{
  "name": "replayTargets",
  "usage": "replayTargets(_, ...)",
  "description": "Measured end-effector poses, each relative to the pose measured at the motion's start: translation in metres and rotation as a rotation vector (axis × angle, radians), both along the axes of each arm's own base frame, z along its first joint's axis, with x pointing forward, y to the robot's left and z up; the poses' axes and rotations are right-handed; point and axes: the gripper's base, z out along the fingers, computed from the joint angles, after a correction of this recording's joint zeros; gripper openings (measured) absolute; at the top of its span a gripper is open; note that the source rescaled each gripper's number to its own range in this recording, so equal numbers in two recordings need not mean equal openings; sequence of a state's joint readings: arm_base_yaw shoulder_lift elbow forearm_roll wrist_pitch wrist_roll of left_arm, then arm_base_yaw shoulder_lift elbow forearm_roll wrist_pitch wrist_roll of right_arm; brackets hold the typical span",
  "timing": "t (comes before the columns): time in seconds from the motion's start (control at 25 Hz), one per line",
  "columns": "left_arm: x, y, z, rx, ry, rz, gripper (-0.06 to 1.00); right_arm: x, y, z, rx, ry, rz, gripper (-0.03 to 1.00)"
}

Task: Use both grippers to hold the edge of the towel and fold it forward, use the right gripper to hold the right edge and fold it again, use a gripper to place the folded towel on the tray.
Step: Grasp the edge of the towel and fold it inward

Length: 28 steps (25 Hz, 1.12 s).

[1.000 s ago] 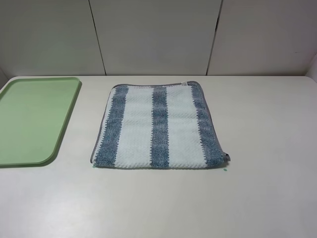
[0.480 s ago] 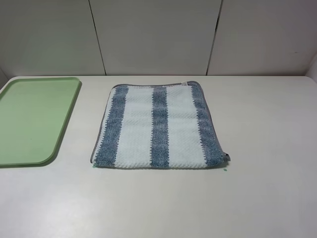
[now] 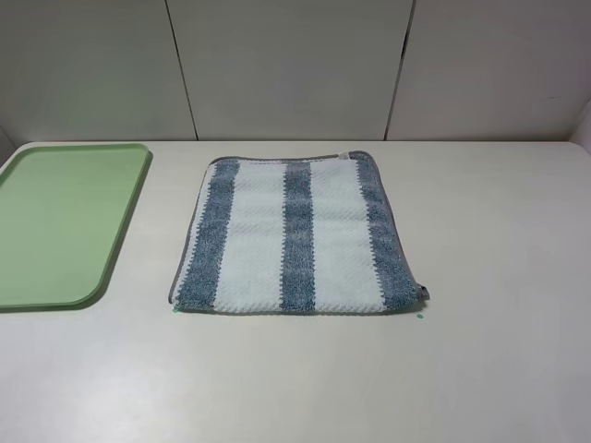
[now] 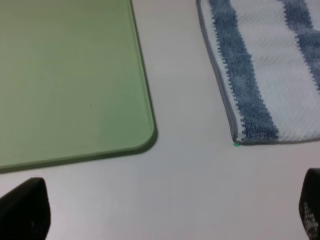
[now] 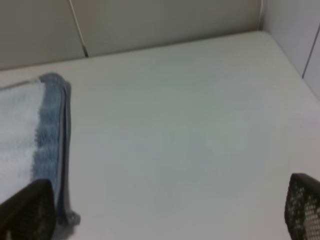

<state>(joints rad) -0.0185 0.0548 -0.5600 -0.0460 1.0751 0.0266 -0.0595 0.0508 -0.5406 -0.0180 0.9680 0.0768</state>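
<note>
Lying flat on the white table [image 3: 489, 360], the towel [image 3: 297, 235] sits near the middle, and its blue-grey and pale stripes run from 12 o'clock to 6 o'clock in the high view. A thin grey hem [image 3: 277, 161] goes along its 12 o'clock side and down the 3 o'clock and 9 o'clock sides. The side at 3 o'clock looks thick, maybe two layers, but the wrist view there is too blurry to be sure. A tiny green mark [image 3: 420, 317] is on the table just beside the towel's 5 o'clock corner. The tray [image 3: 55, 226] is at 9 o'clock from the towel, apart from it, with a strip of bare table between them. It is big, flat and light green, and part of it runs off the side of the high view. The left gripper [image 4: 167, 212] hangs above the bare table, near a round corner of the tray and a near corner of the towel. Its two black fingers [image 4: 25, 207] are wide apart and hold nothing. The right gripper [image 5: 165, 210] hangs over the table by the towel's 3 o'clock side, near the 5 o'clock corner. Its fingers are wide apart too, and nothing is between them. Grey wall panels [image 3: 286, 65] stand behind the table at 12 o'clock.
</note>
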Motion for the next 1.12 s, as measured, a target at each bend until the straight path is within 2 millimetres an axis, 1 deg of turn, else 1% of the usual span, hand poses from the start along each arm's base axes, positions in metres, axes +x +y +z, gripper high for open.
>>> replayTargets(0.16, 0.016, 0.0, 0.015, 0.001, 0.075, 0.0, 1.0, 0.021, -0.001, 0.021, 0.001, 0.023, 0.001, 1.0)
replayTargets(0.36, 0.044, -0.001, 0.031, 0.013, 0.172, -0.008, 1.0, 0.057, -0.003, 0.043, 0.01, 0.118, 0.003, 1.0)
replayTargets(0.48, 0.066, -0.001, 0.041, 0.025, 0.208, -0.017, 1.0, 0.079, -0.004, 0.055, 0.019, 0.158, 0.006, 1.0)
replayTargets(0.68, 0.108, -0.002, 0.056, 0.069, 0.239, -0.055, 1.0, 0.118, -0.006, 0.067, 0.011, 0.211, 0.018, 1.0)
replayTargets(0.92, 0.159, -0.003, 0.061, 0.133, 0.33, -0.12, 1.0, 0.167, -0.006, 0.08, -0.017, 0.266, 0.071, 1.0)
replayTargets(1.04, 0.186, -0.003, 0.058, 0.172, 0.381, -0.166, 1.0, 0.19, -0.005, 0.083, -0.051, 0.294, 0.119, 1.0)
replayTargets(1.12, 0.203, -0.004, 0.057, 0.197, 0.406, -0.197, 1.0, 0.209, -0.004, 0.082, -0.075, 0.322, 0.162, 1.0)
